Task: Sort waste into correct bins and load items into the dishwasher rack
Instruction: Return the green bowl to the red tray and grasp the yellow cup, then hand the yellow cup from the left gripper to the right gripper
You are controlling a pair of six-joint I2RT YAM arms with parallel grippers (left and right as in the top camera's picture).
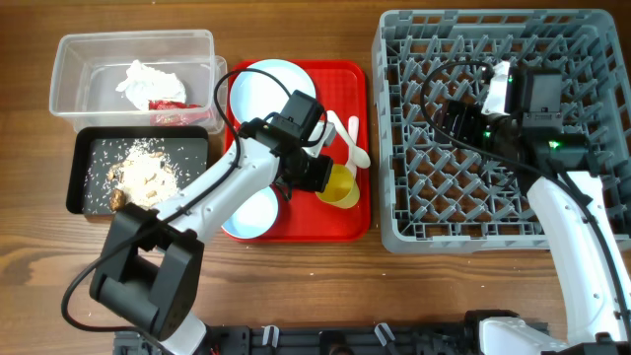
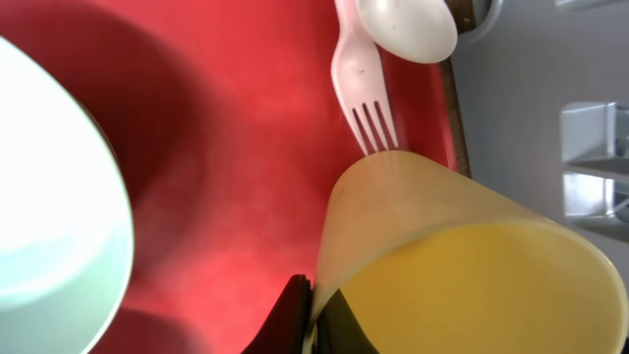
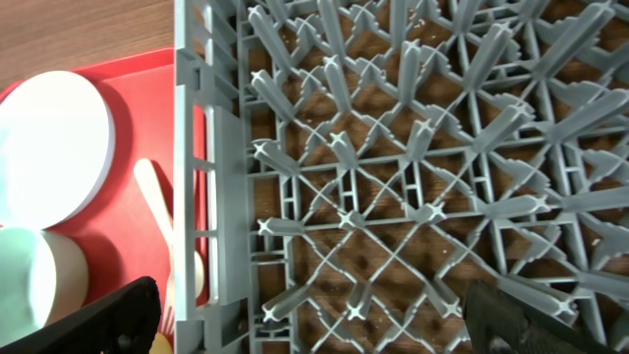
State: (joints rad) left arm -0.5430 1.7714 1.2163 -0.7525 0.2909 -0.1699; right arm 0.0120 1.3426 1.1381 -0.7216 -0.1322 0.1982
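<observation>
The small yellow cup (image 1: 340,187) sits near the right edge of the red tray (image 1: 296,229), the white fork (image 2: 356,84) just beside it. My left claw (image 2: 313,307) pinches its rim. My right claw (image 3: 314,317) hangs spread wide over the grey dishwasher rack (image 1: 592,59).

Left arm reaching rightward, pincer (image 1: 323,179) pinching small yellow cup (image 1: 341,188) wall. Right arm bending inward, pincer (image 1: 452,116) hanging, fingers spreading wide.
</observation>
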